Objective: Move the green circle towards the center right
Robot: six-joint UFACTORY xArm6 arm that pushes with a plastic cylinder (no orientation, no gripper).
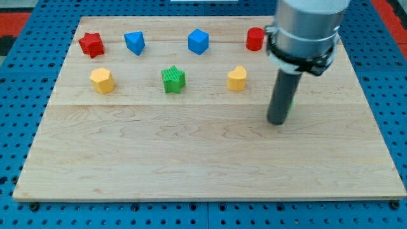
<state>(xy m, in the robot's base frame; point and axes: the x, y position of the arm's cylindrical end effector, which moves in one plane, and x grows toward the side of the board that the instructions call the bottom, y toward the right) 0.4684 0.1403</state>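
Observation:
My tip (277,121) rests on the wooden board (191,152) at the centre right. The green circle (292,104) is almost wholly hidden behind the rod. Only a thin green sliver shows at the rod's right edge, just above the tip. The tip looks to be touching it or right next to it, on its lower left side.
A red star (91,44), a blue triangle-like block (135,42), a blue cube (198,41) and a red cylinder (255,39) line the top row. Below them lie a yellow hexagon (102,81), a green star (172,79) and a yellow heart (237,78).

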